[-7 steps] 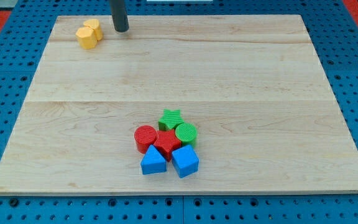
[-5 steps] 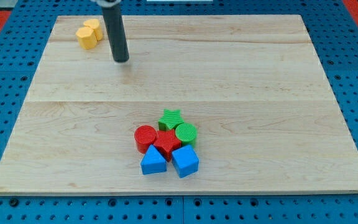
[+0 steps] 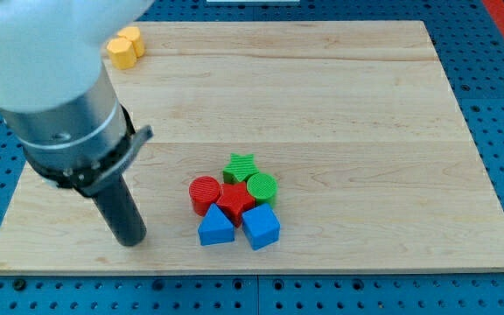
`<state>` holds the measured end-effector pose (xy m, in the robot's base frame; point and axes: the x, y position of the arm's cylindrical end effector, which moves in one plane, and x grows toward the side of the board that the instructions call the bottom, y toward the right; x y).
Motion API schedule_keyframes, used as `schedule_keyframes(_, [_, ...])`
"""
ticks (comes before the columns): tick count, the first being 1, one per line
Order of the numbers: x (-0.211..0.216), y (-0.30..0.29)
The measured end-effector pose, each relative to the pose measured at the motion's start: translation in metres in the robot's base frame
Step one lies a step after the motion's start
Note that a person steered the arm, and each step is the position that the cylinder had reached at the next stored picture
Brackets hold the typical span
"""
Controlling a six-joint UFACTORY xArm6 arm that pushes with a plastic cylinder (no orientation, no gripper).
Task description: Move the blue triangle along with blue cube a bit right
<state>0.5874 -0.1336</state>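
My tip (image 3: 130, 240) rests on the board (image 3: 366, 105) near the view's bottom left, to the left of the blue triangle (image 3: 216, 228) and apart from it. There is no hand to open or close; the rod holds nothing and touches no block. The blue cube (image 3: 261, 227) sits just right of the triangle, seemingly touching it, though the seam is hard to read. Both lie at the bottom of a cluster with the red cylinder (image 3: 204, 193), red star (image 3: 235, 203), green star (image 3: 241, 166) and green cylinder (image 3: 262, 187). By my judgement the push has not begun: the pair still needs shoving rightward. Yellow blocks (image 3: 123, 47) sit far off at top left.
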Motion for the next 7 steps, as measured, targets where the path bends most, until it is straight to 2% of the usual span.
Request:
schedule_keyframes(3, [0.003,0.005])
schedule_keyframes(7, [0.004,0.066])
